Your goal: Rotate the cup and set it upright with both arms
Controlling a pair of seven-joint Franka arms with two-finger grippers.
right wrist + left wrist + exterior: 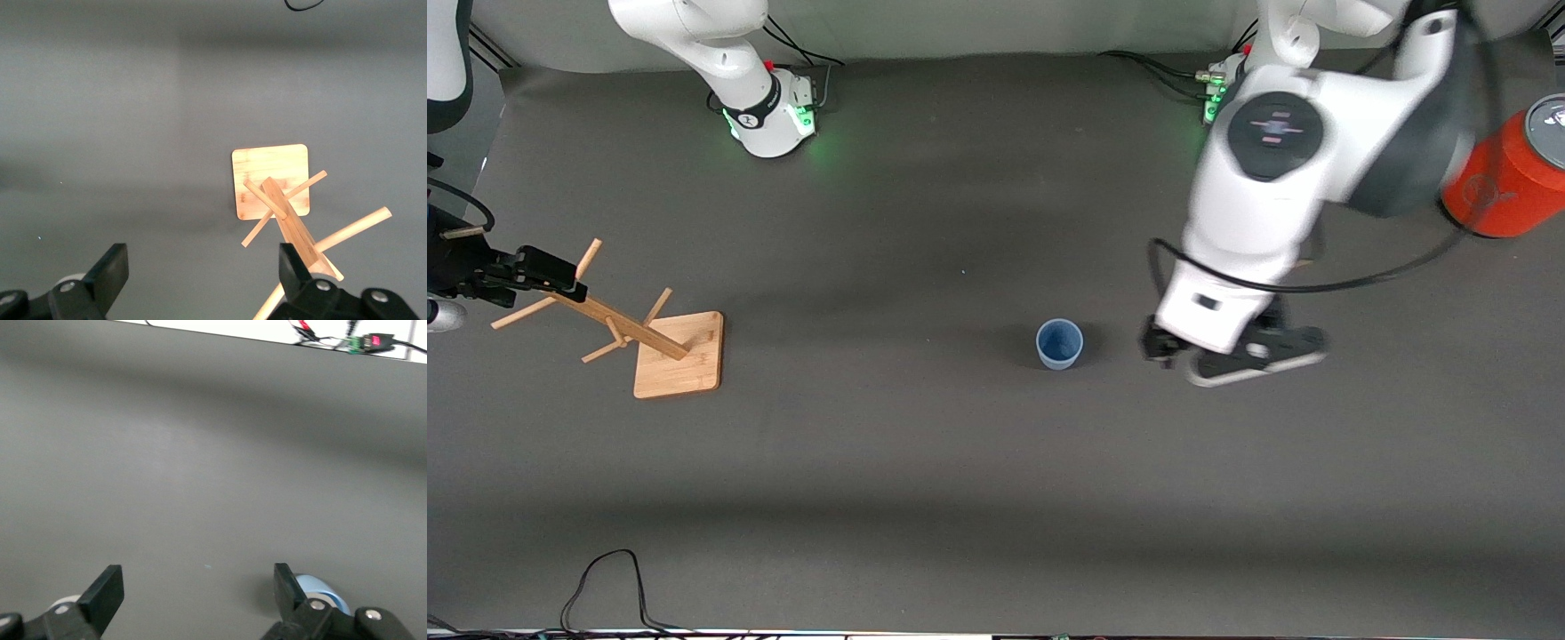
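The small pale blue cup [1059, 344] stands upright on the dark table mat, its opening facing up. My left gripper [1227, 354] hangs beside it, toward the left arm's end of the table, apart from it. In the left wrist view my left gripper [198, 583] is open and empty, and the cup [323, 588] peeks out past one finger. My right gripper [551, 271] is over the top of the wooden rack at the right arm's end of the table. In the right wrist view it [200, 261] is open and empty.
A wooden peg rack [679, 353] on a square base stands at the right arm's end, also in the right wrist view [270, 180]. A large orange cylinder [1507, 178] with a grey lid lies near the left arm's base. A black cable [609, 587] lies at the table's near edge.
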